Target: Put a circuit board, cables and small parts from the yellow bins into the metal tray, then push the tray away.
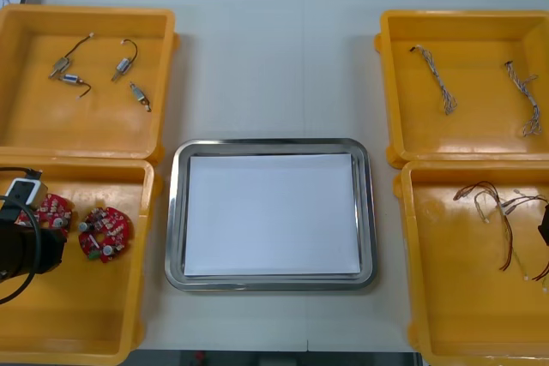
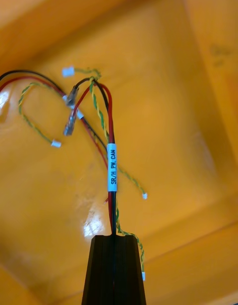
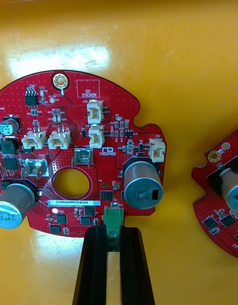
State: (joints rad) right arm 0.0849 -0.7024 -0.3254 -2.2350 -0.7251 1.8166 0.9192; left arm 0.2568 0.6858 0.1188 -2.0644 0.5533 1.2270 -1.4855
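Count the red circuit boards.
2, both in the near left yellow bin: one board in the left pincer, another board beside it; the arm may hide more. Right pincer grips cables.

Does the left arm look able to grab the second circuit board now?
Probably not: the left hand is shut on the first circuit board's green connector; the second circuit board lies uncovered beside it.

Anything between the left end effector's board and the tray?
The left end effector grips the board. A second board and the bin wall lie toward the tray; above them, nothing visible. Right end effector grips a cable in its bin.
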